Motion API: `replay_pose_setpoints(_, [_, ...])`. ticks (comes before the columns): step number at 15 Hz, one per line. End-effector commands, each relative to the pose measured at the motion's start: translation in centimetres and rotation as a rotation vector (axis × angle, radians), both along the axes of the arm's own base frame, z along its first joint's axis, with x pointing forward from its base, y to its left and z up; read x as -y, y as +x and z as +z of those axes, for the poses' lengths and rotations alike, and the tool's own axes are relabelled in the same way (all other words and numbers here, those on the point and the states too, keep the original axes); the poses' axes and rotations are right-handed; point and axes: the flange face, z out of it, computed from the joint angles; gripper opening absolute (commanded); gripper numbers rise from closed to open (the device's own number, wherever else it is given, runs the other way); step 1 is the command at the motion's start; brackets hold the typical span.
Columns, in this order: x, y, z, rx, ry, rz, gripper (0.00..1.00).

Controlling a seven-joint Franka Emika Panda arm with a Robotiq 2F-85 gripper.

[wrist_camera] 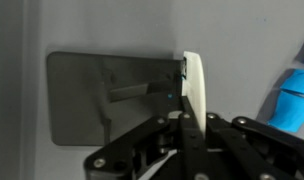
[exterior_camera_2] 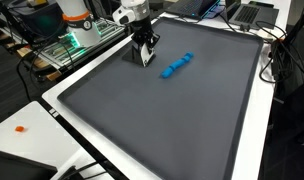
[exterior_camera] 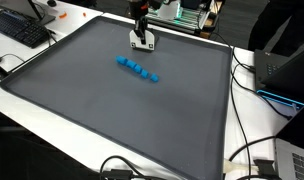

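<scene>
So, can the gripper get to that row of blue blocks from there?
Probably yes: the gripper sits low over the grey mat, the row of blue blocks lies apart, and only bare mat shows between them in both exterior views.

No legible text or labels anywhere

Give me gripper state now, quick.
Gripper: closed, a thin white object between the fingers; blue blocks lie apart from it.
</scene>
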Motion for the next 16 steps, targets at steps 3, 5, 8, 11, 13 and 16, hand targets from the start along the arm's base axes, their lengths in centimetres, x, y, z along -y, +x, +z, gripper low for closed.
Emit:
replay_pose_setpoints(3, [0.2, -0.3, -0.8, -0.019, 0.005, -0.031, 0.01])
replay_pose_setpoints(5, [0.2, -0.2, -0.6, -0.015, 0.004, -0.018, 0.29])
replay_pose_setpoints(8, [0.4, -0.2, -0.3, -0.01, 0.003, -0.006, 0.52])
replay_pose_setpoints(11, [0.9, 0.0, 0.9, 0.012, -0.004, -0.002, 0.74])
replay_pose_setpoints(13, [1.3, 0.3, 1.8, 0.027, 0.0, 0.013, 0.87])
replay_pose_setpoints(16, [1.8, 0.6, 3.0, 0.027, 0.028, 0.064, 1.0])
